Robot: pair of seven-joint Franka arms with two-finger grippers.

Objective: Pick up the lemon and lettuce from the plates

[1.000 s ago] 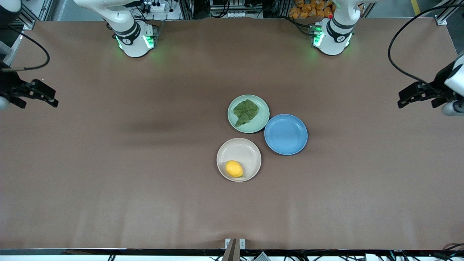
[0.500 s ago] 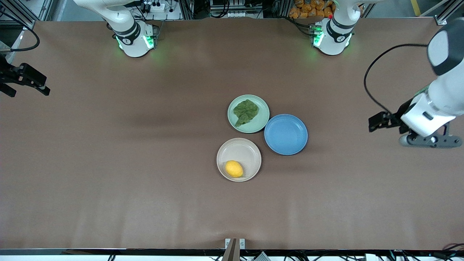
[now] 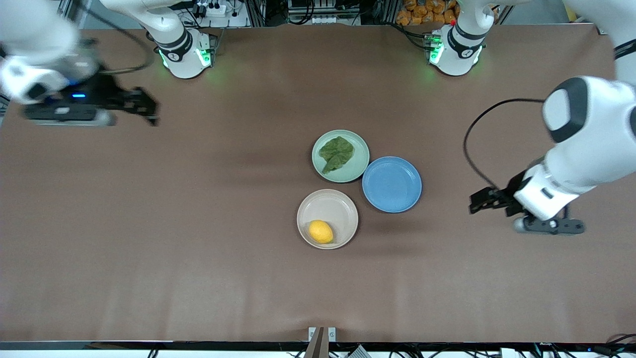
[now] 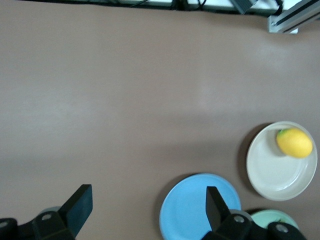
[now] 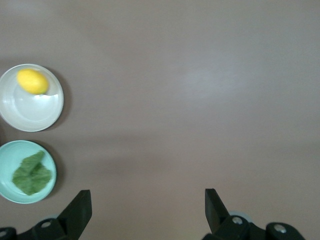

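The lemon point(image 3: 321, 231) lies on the beige plate point(image 3: 334, 205), at the edge nearer the front camera. The lettuce point(image 3: 337, 153) lies flat on the mint green plate point(image 3: 358, 166), farther from the camera. My left gripper point(image 3: 476, 203) is open and empty, in the air over bare table toward the left arm's end, beside the blue plate. My right gripper point(image 3: 149, 107) is open and empty, over bare table toward the right arm's end. The left wrist view shows the lemon point(image 4: 294, 142) and beige plate point(image 4: 275, 175). The right wrist view shows the lemon point(image 5: 32, 81), beige plate point(image 5: 27, 114), lettuce point(image 5: 31, 173) and mint plate point(image 5: 14, 150).
An empty blue plate point(image 3: 392, 184) touches the mint plate and sits beside the beige plate, toward the left arm's end; it also shows in the left wrist view point(image 4: 192, 210). The brown table point(image 3: 198, 248) spreads widely around the three plates.
Both arms have swung in from the table's ends toward the plates. The left gripper came close to the blue plate; the right gripper moved in over the table. Plates, lemon and lettuce have not moved.
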